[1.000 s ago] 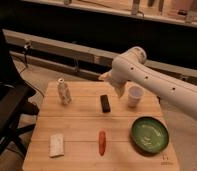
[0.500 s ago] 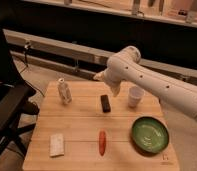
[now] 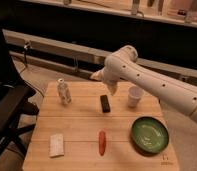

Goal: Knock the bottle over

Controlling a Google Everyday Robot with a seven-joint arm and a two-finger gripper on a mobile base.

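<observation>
The bottle [image 3: 64, 92] is small, clear and pale with a white cap. It stands upright near the back left corner of the wooden table [image 3: 82, 130]. My gripper [image 3: 97, 76] is at the end of the white arm [image 3: 152, 85], above the table's back edge. It is to the right of the bottle, a little higher than its cap, and apart from it.
A black bar-shaped object [image 3: 105, 103] lies mid-table. A white cup [image 3: 135, 96] stands to its right and a green plate [image 3: 150, 134] sits at the front right. A red-orange stick [image 3: 102, 142] and a white packet [image 3: 56, 145] lie near the front. A black chair [image 3: 7, 110] stands at the left.
The arm has swung left along the table's back edge, bringing the gripper closer to the bottle. The bottle and the other objects have not moved.
</observation>
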